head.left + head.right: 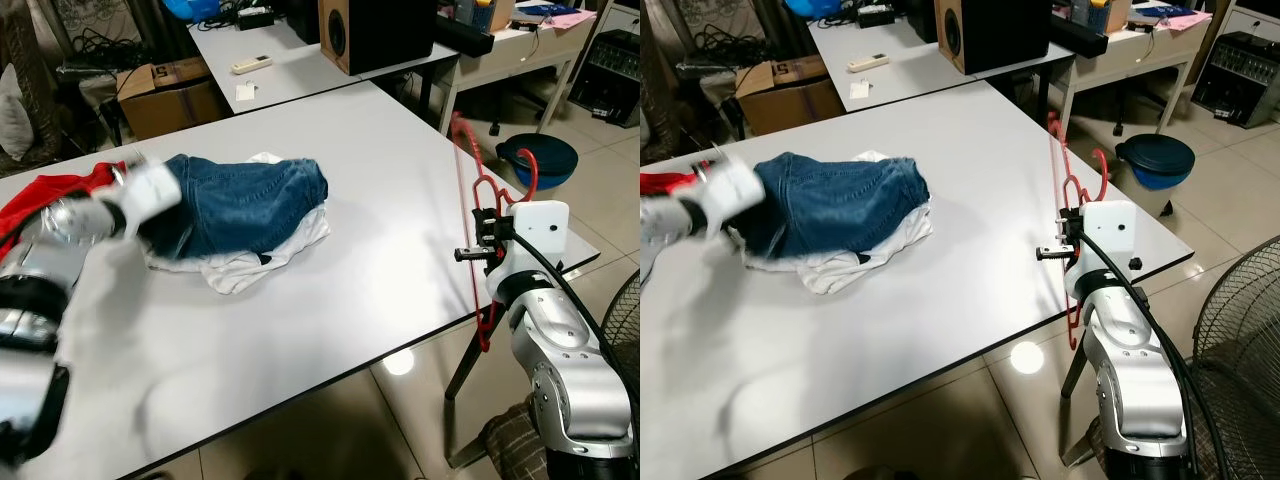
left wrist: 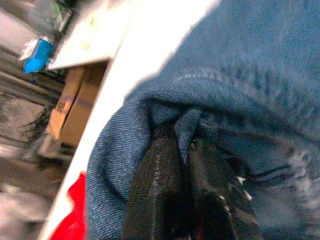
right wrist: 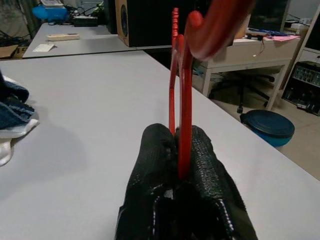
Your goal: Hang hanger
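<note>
A wide white table (image 1: 330,250) takes up most of the scene, and on it lies a heap of clothes: folded blue jeans (image 1: 245,200) on top of a white garment (image 1: 260,262), with a red garment (image 1: 40,195) at the far left edge. The left gripper (image 2: 187,197) is at the near end of the jeans, its two black fingers pressed close together with a fold of denim pinched between them. The right gripper (image 3: 180,160) is over the table's right edge, its fingers clamped tight on the thin bar of the red hanger (image 1: 480,200), which stands upright and edge-on to the head camera with its hook curling up and away. The step in hand looks like bringing the jeans and the hanger together, so the robot would do well to keep the hanger firm and level in the right gripper, lift the denim clear of the white garment beneath so that only the jeans come up, and feed the cloth over the bar without letting the thin frame twist in the fingers. A cardboard box (image 1: 165,95) behind the table bears dark print, but it is too small to read, and no other writing or brand can be made out.
</note>
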Controlling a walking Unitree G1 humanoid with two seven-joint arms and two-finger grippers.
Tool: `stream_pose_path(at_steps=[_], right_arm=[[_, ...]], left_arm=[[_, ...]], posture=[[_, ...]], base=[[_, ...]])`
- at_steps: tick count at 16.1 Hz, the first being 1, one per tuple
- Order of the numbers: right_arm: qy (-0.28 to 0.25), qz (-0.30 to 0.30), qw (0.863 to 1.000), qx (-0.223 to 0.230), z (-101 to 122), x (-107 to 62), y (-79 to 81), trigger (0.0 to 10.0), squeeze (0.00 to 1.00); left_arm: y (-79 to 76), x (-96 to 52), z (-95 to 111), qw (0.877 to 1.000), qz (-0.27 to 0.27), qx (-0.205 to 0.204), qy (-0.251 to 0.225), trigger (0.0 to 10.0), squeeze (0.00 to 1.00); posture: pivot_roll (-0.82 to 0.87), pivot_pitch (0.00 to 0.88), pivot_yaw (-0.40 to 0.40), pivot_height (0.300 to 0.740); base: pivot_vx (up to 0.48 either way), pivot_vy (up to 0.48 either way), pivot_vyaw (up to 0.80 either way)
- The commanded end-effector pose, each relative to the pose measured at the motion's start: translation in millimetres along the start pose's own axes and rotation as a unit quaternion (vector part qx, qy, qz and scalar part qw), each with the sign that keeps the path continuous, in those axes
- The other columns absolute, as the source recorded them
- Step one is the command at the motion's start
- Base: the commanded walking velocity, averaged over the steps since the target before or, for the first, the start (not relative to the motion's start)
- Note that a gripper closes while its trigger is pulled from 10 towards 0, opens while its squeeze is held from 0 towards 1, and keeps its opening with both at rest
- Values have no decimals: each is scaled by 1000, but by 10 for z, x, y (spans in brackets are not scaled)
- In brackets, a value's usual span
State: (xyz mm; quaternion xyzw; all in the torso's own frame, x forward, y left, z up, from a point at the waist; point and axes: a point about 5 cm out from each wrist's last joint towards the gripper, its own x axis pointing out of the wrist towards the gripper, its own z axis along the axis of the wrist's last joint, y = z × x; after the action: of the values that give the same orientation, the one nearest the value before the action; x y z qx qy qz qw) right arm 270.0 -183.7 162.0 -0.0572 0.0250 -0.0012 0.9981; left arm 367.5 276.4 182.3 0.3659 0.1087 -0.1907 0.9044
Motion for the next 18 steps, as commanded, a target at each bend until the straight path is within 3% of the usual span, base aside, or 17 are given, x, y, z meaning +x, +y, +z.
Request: stream_pose_path(at_steps=[1, 6, 8, 9, 11, 13, 15, 16, 18], right_arm=[[-5, 4, 1000, -1, 8, 8, 3, 10000, 0], [-5, 3, 1000, -4, 12, -12, -5, 10000, 0], [-5, 2, 1000, -5, 15, -18, -12, 10000, 0], [-2, 2, 1000, -7, 3, -27, -14, 10000, 0], [-1, 4, 1000, -7, -1, -28, -8, 10000, 0], [16, 44, 999, 0, -54, -52, 83, 10000, 0], [31, 81, 996, -4, -115, -88, 143, 10000, 0], [38, 98, 994, -5, -138, -110, 160, 10000, 0], [41, 106, 993, -7, -146, -117, 160, 10000, 0]], left_arm=[[88, 1, 99, 997, 3, -65, -34, 10000, 1000], [155, 75, 233, 997, 36, -63, -35, 10000, 1000], [26, 115, 251, 998, -46, -31, -20, 10000, 1000], [-117, 83, 128, 990, -142, -7, 20, 10000, 1000], [-163, 63, 79, 984, -173, -25, 24, 10000, 1000], [-356, -30, 13, 957, -285, -60, -1, 10000, 1000], [-456, -146, -64, 934, -348, -85, -3, 10000, 1000], [-428, -267, -120, 926, -363, -101, -2, 10000, 1000], [-369, -382, -140, 922, -368, -115, -9, 10000, 1000]], posture=[[-49, 0, 107, 740], [-74, 0, 126, 740], [-80, 0, 131, 740], [-80, 0, 131, 740], [-78, 0, 131, 740], [-68, 0, 125, 740], [-52, 0, 109, 740], [-45, 0, 101, 740], [-32, 0, 86, 740]], base=[[0, 0, 0], [0, 0, 0], [0, 0, 0], [0, 0, 0], [0, 0, 0], [0, 0, 0], [0, 0, 0], [0, 0, 0], [0, 0, 0]])
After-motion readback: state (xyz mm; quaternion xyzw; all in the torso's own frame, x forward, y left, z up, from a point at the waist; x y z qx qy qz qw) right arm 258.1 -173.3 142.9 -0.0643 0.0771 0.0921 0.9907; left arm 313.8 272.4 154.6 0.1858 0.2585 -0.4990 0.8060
